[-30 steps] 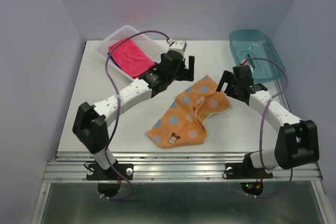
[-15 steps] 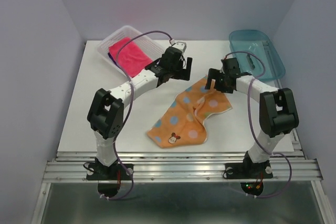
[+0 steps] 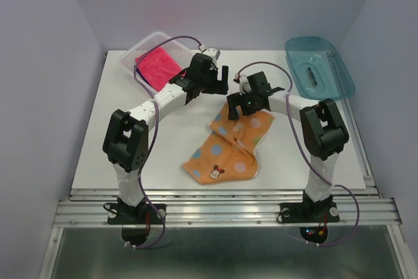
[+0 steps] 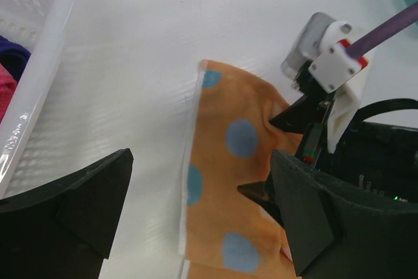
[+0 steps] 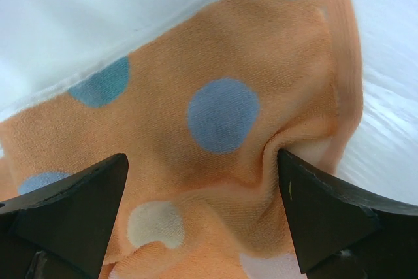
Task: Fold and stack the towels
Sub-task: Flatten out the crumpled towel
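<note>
The orange spotted towel (image 3: 228, 148) lies rumpled mid-table, cartoon print near its front corner. My right gripper (image 3: 240, 109) is open, low over the towel's far edge, its fingers (image 5: 72, 210) straddling a raised fold of the towel (image 5: 222, 161). My left gripper (image 3: 221, 82) is open and empty just behind the towel's far corner (image 4: 228, 155), facing the right gripper (image 4: 326, 63). The pink-red towel (image 3: 157, 66) lies in the white basket (image 3: 134, 53). A sliver of dark purple towel (image 4: 13, 57) shows in the basket beside it.
A teal tray (image 3: 320, 66) holding a small object stands at the back right. The white basket's rim (image 4: 32, 76) is close on the left gripper's left. Grey walls enclose the white table (image 3: 155, 154) on three sides.
My right gripper swung left across the towel's far end, and the towel's far right part has bunched leftward. My left gripper drew back and left a little.
</note>
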Action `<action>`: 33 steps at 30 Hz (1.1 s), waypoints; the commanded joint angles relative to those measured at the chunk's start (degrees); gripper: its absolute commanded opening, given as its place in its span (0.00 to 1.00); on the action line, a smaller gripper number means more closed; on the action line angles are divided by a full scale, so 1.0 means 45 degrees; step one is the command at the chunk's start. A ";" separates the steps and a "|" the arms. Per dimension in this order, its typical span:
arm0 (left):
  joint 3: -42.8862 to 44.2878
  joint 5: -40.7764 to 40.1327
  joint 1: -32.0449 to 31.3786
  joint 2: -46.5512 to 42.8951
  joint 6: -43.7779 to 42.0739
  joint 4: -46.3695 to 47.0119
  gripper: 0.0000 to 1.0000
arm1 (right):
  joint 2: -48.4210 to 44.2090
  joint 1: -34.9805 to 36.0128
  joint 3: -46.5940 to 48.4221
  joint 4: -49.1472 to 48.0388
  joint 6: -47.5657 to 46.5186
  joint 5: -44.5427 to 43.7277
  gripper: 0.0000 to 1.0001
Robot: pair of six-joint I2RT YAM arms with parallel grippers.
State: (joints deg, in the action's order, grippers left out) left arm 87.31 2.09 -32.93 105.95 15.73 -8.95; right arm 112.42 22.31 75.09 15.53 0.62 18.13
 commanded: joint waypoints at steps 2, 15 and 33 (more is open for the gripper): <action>-0.0222 0.0844 0.0013 -0.0519 0.0021 0.0602 0.99 | -0.0800 0.0551 -0.0591 -0.0929 -0.1176 0.0409 1.00; 0.2057 0.1453 -0.0338 0.2077 -0.0895 -0.0058 0.99 | -0.6367 -0.0774 -0.3596 -0.0601 0.3626 -0.4535 1.00; 0.7258 -0.2357 -0.0749 0.6981 -0.1073 -0.2815 0.90 | -0.7990 -0.1617 -0.5026 0.0495 0.4940 -0.6295 1.00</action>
State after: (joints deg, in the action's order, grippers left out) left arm 116.49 -5.02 -36.62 137.08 10.79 -19.51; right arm 78.35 15.77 53.52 17.85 21.39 -8.01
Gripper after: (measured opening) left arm 0.919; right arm 0.999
